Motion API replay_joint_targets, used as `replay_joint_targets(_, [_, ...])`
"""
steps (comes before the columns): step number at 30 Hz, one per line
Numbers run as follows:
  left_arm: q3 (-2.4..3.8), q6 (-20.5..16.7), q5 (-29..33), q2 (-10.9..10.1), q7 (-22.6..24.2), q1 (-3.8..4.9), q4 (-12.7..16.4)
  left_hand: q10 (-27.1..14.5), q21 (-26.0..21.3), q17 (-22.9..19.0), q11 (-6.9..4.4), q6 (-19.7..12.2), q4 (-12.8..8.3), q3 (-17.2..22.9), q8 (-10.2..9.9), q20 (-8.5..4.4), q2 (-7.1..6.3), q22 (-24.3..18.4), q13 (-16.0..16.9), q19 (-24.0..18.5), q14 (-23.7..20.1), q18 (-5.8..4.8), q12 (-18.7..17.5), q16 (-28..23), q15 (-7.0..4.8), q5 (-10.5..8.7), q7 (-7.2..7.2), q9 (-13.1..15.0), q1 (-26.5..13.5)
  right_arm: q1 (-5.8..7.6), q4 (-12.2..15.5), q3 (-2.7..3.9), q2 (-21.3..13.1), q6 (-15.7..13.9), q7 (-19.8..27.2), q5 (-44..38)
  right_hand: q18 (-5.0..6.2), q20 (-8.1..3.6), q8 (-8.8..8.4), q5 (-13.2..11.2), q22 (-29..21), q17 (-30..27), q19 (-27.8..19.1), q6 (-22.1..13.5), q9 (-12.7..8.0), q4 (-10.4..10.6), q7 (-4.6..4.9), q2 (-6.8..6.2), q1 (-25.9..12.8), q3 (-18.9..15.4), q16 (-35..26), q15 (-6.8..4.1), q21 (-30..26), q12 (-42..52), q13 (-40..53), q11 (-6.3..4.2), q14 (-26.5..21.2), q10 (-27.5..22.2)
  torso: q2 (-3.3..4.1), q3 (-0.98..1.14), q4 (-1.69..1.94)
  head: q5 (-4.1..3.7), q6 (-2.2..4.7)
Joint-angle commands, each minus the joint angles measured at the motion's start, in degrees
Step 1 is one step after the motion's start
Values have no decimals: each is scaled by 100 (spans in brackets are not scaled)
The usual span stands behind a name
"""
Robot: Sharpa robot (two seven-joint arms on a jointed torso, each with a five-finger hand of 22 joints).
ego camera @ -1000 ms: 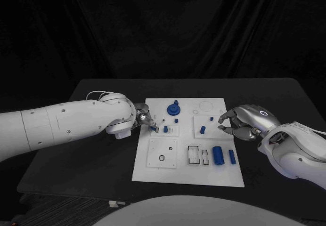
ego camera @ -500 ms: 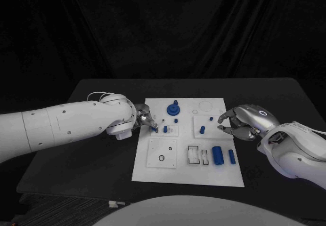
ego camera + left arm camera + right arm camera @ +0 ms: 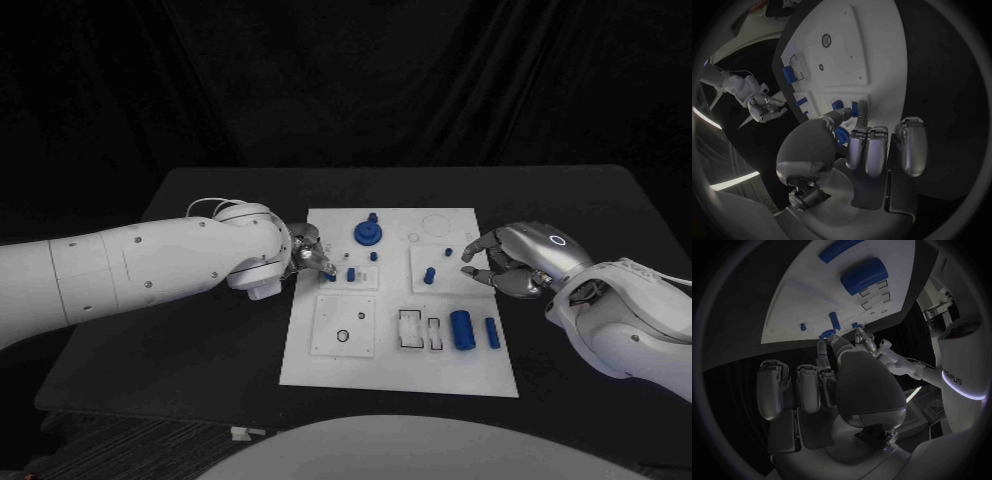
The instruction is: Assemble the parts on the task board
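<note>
The white task board [image 3: 361, 350] lies mid-table. On it stand a blue gear [image 3: 369, 233], a thick blue cylinder [image 3: 463, 330], a thin one [image 3: 492, 333] and several small blue pegs. My left hand [image 3: 309, 254] is at the board's left edge. Its thumb and one finger pinch a small blue peg [image 3: 854, 108] standing there [image 3: 329, 277], with its other fingers curled. My right hand [image 3: 505, 265] hovers at the board's right edge, fingers curled in. The gap between its fingers is empty.
Another peg [image 3: 351, 273] stands right beside the pinched one. A taller peg [image 3: 430, 275] and a short one [image 3: 449, 252] stand close to my right hand. Rectangular slots [image 3: 413, 329] lie left of the cylinders. Bare black table [image 3: 202, 340] lies on both sides.
My left hand's fingertips have moved slightly to the right, further over the board. The right hand has not moved.
</note>
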Motion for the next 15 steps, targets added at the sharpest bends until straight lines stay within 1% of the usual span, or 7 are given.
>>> replay_joint_targets(1, [-11, 80, 34, -2, 20, -18, 11, 609, -22, 1510, -38, 7, -3, 56, 24, -7, 66, 1150, 1509, 11, 616, -78, 20, 15, -35, 2, -17, 7, -15, -17, 2, 2, 2, 3, -95, -20, 97, -18, -39, 8, 1261, 534, 271, 30, -6, 6, 13, -7, 36, 24, -20, -31, -34, 15, 1499, -30, 432, 596, 0, 0, -2, 12, -1])
replay_joint_targets(9, [-11, 105, 34, -1, 20, -20, 19, 609, -62, 1510, -36, -3, 0, 57, 22, -7, 64, 1136, 1509, -15, 616, -68, 20, 15, -34, -3, -16, 9, -21, -22, -7, 2, 5, 8, -100, -20, 100, -18, -39, 11, 1257, 518, 265, 30, -7, 5, 13, -7, 37, 25, -28, -30, -47, 15, 1499, -30, 429, 596, -2, 1, 2, 26, -1])
replay_joint_targets(10, [-11, 115, 34, 3, 19, -20, 13, 609, -63, 1510, -34, -11, 3, 56, 20, -7, 60, 1136, 1509, -16, 616, -68, 20, 15, -33, -18, -15, 13, -29, -23, -9, 2, 7, 11, -101, -20, 100, -18, -39, 11, 1257, 518, 265, 30, -7, 5, 13, -7, 37, 25, -28, -30, -47, 15, 1499, -30, 429, 596, -2, 2, 3, 30, -1])
replay_joint_targets(11, [-11, 125, 34, 7, 18, -20, 7, 609, -68, 1510, -32, -25, 12, 50, 20, -6, 58, 1134, 1509, -20, 616, -68, 20, 15, -30, -97, -13, 23, -45, -23, -10, 2, 9, 13, -101, -20, 100, -18, -39, 11, 1257, 518, 265, 30, -7, 5, 13, -7, 37, 25, -28, -30, -47, 15, 1499, -30, 429, 596, -3, 3, 4, 30, -1])
replay_joint_targets(13, [-11, 146, 34, 13, 12, -20, -6, 609, -104, 1510, -21, -67, 143, -59, -6, 2, 84, 1123, 1509, -47, 616, -61, 20, 15, -19, -699, -4, 29, -160, -25, -11, 2, 12, 15, -101, -20, 100, -18, -39, 11, 1257, 518, 265, 30, -7, 5, 13, -7, 37, 25, -28, -30, -47, 15, 1499, -30, 429, 596, -3, 5, 4, 29, -1])
replay_joint_targets(14, [-11, 157, 34, 17, 10, -21, -13, 609, -118, 1510, -11, -83, 234, -171, -46, 13, 85, 1119, 1509, -57, 616, -59, 20, 15, -10, -915, 7, 2, -226, -25, -11, 2, 12, 16, -101, -20, 100, -18, -39, 11, 1257, 518, 265, 30, -7, 5, 13, -7, 37, 25, -28, -30, -47, 15, 1499, -30, 429, 596, -1, 3, 2, 30, -1])
replay_joint_targets(15, [-11, 165, 34, 19, 8, -21, -17, 609, -124, 1510, 6, -87, 352, -295, -83, 21, 83, 1118, 1509, -61, 616, -59, 20, 15, 3, -1179, 23, -32, -323, -26, -11, 2, 12, 17, -101, -20, 100, -18, -39, 11, 1257, 518, 265, 30, -7, 5, 13, -7, 37, 25, -28, -30, -47, 15, 1499, -30, 429, 596, -1, 3, 2, 29, -1])
